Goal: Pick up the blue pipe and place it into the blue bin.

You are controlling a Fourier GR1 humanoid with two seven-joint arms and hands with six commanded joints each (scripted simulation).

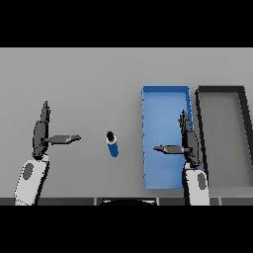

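Observation:
The blue pipe (112,144), a short cylinder with a dark top end, lies on the grey table near the middle. The blue bin (164,101) is a shallow rectangular tray to its right. My right hand (189,140) hovers over the bin's right side with straight fingers and the thumb pointing left, holding nothing. My left hand (41,131) is at the left, fingers straight up and thumb pointing right toward the pipe, a short way from it.
A black-rimmed grey bin (244,128) stands directly right of the blue bin. Bare grey table (74,79) spreads across the back and left.

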